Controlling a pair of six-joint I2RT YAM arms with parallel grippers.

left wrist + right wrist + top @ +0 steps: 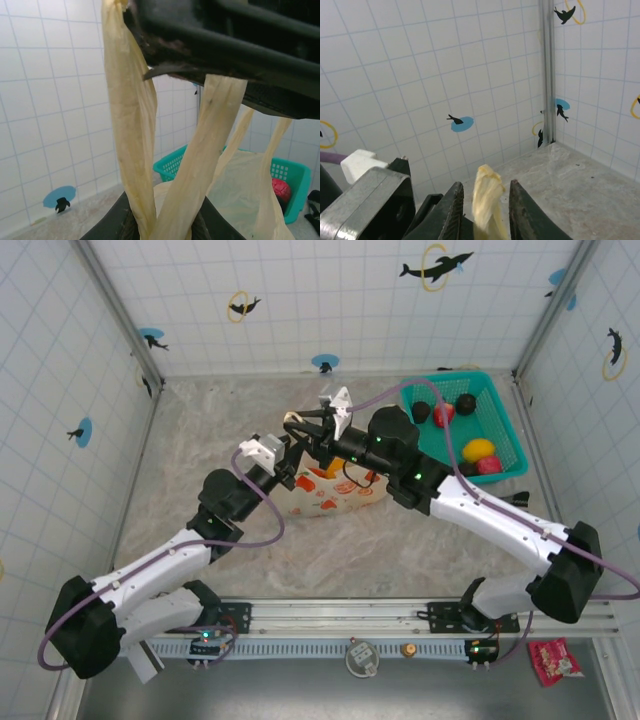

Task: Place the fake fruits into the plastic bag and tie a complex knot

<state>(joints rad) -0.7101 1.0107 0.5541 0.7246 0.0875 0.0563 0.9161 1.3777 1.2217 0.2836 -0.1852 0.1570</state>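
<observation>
In the middle of the table, the bag (330, 502) sat bulging on the marble top, with both grippers bunched up right over its far edge. From the top camera, the left gripper (291, 462) and the right gripper (300, 426) were nearly touching each other, so the bag was basically straight under both of them. Orange and red patches showed on the bag's side. Fruit or print? Couldn't tell from up there.

On the left wrist cam, the left gripper (162, 231) was pinched nearly closed on the bag's handles (131, 125). Two twisted cream strips ran up out of the narrow gap between its fingers, one of them going up past the black body of the right arm overhead. More of the bag hung slack just behind.

On the right wrist cam, the right gripper (482, 216) was pretty much the same deal: jaws close together with a scrunched tuft of the bag (488, 197) poking up between them, touching or nearly touching both fingers.

Off to the right, close beside the bag, the teal basket (502, 410) held loose fruits (481, 450): yellow, red, pink and a couple of dark ones. The left cam caught a red one (281, 190) in there too.
</observation>
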